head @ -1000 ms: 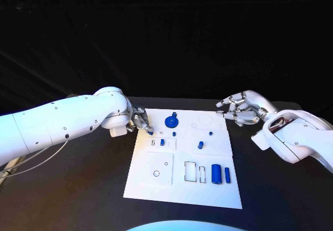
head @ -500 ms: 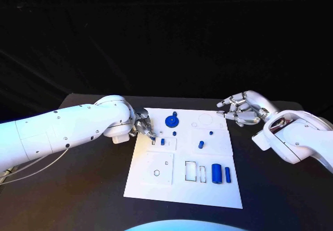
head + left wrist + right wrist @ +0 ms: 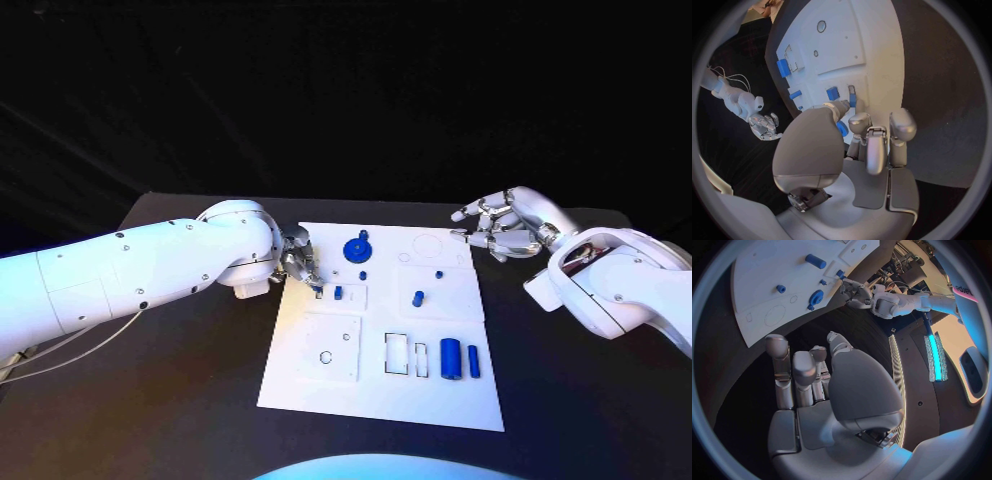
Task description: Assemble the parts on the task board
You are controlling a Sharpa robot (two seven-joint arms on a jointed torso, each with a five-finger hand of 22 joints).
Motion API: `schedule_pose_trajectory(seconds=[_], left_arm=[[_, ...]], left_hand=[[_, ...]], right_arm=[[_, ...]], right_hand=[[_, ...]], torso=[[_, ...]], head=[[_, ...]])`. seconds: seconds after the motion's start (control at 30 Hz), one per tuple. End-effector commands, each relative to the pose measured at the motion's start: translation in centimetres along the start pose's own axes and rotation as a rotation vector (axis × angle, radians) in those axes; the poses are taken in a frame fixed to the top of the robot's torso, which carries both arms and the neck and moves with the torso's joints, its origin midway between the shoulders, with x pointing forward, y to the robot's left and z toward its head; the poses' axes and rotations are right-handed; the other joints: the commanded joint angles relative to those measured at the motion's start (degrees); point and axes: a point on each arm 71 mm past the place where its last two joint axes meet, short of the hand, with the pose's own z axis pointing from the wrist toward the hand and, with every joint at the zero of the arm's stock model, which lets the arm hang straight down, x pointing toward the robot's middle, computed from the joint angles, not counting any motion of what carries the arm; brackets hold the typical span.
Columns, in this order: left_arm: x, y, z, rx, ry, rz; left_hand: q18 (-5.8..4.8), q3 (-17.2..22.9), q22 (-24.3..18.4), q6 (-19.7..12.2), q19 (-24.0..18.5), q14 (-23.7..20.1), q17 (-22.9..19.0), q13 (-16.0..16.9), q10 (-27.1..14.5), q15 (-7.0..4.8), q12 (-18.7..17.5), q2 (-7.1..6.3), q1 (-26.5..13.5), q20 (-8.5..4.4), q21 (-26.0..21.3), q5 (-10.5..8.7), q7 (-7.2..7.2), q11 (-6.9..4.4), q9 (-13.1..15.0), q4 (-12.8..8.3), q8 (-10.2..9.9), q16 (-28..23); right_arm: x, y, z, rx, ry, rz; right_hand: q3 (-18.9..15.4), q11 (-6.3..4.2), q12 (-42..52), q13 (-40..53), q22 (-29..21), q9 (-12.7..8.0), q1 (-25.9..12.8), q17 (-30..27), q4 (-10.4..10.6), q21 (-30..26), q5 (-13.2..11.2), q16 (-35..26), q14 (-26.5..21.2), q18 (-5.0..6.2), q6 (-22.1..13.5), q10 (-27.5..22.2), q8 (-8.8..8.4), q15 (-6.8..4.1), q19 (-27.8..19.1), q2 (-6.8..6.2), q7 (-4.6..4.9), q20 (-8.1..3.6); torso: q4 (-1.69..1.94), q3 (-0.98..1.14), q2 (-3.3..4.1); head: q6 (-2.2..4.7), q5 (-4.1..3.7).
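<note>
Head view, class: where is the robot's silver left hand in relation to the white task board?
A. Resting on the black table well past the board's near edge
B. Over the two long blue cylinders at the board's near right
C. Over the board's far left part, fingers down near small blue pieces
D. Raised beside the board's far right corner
C: the silver left hand reaches over the far left part of the white task board, fingertips by a small blue piece.

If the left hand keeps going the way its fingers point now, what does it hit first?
Most likely the small blue part standing on the task board. The left hand reaches in over the board's left edge, fingertips aimed at that part. How high the fingertips are above the board is unclear, so contact is a guess.
</note>
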Motion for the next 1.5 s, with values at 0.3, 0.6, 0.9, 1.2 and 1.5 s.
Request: schedule_pose_trajectory(seconds=[0.3,0.6,0.9,1.2,1.5], left_arm=[[0.42,-0.17,0.01,0.0,0.037,0.053],[0.52,-0.23,-0.03,0.002,0.044,0.059],[0.67,-0.25,-0.07,0.003,0.056,0.069],[0.83,-0.33,-0.09,0.005,0.064,0.075],[0.86,-0.32,-0.08,0.003,0.066,0.077]], left_hand=[[-0.85,9.28,0.37,0.95,0.57,5.3,12.73,0.52,0.57,-0.32,0.56,-0.53,0.12,-0.16,0.52,0.1,-0.38,-0.01,0.07,-8.83,0.19,0.33],[-0.88,9.47,0.51,1.13,0.65,5.31,12.76,0.88,0.85,-0.35,0.82,-0.73,0.02,-0.17,0.6,0.09,-0.43,-0.05,0.05,-8.96,0.2,0.36],[-0.91,9.61,0.64,1.26,0.73,5.32,12.77,1.04,1.0,-0.37,0.93,-0.86,-0.04,-0.19,0.67,0.09,-0.47,-0.08,0.03,-9.06,0.19,0.36],[-0.92,9.66,0.67,1.3,0.75,5.32,12.77,1.18,1.09,-0.38,1.03,-0.91,-0.07,-0.19,0.69,0.09,-0.48,-0.09,0.02,-9.1,0.19,0.37],[-0.91,9.75,0.67,1.38,0.74,5.32,12.77,1.3,1.19,-0.39,1.11,-0.96,-0.13,-0.2,0.69,0.09,-0.49,-0.1,0.01,-9.12,0.18,0.37]], right_arm=[[0.07,0.07,0.0,-0.011,0.003,0.001],[0.09,0.07,-0.01,-0.01,0.004,0.002],[0.13,0.11,-0.02,-0.01,0.006,0.004],[0.14,0.1,-0.01,-0.01,0.006,0.004],[0.12,0.1,-0.02,-0.01,0.006,0.004]], right_hand=[[-0.04,0.02,0.25,0.08,-0.03,-0.08,-0.63,0.05,0.43,-0.38,0.3,-0.24,0.32,0.77,0.41,0.03,0.23,0.14,0.37,-0.16,-0.13,0.0],[-0.04,0.02,0.25,0.08,-0.03,-0.08,-0.63,0.05,0.43,-0.38,0.3,-0.24,0.32,0.77,0.41,0.03,0.23,0.14,0.37,-0.16,-0.13,0.0],[-0.03,0.01,0.25,0.05,-0.02,-0.1,-0.66,0.05,0.47,-0.38,0.46,-0.27,0.33,0.77,0.41,0.0,0.24,0.13,0.41,-0.18,-0.12,-0.01],[-0.03,0.01,0.25,0.05,-0.02,-0.1,-0.66,0.05,0.47,-0.38,0.46,-0.27,0.33,0.77,0.41,0.0,0.24,0.13,0.41,-0.18,-0.12,-0.01],[-0.03,0.01,0.25,0.05,-0.02,-0.1,-0.66,0.05,0.47,-0.38,0.46,-0.27,0.33,0.77,0.41,0.0,0.24,0.13,0.41,-0.18,-0.12,-0.01]], torso=[[-0.02,-0.01,-0.02],[-0.02,0.0,-0.04],[0.03,-0.03,-0.04],[0.0,-0.03,-0.04],[-0.01,-0.03,-0.01]], head=[[-0.02,0.06],[-0.16,0.07],[-0.33,0.18],[-0.18,0.14],[-0.12,0.11]])
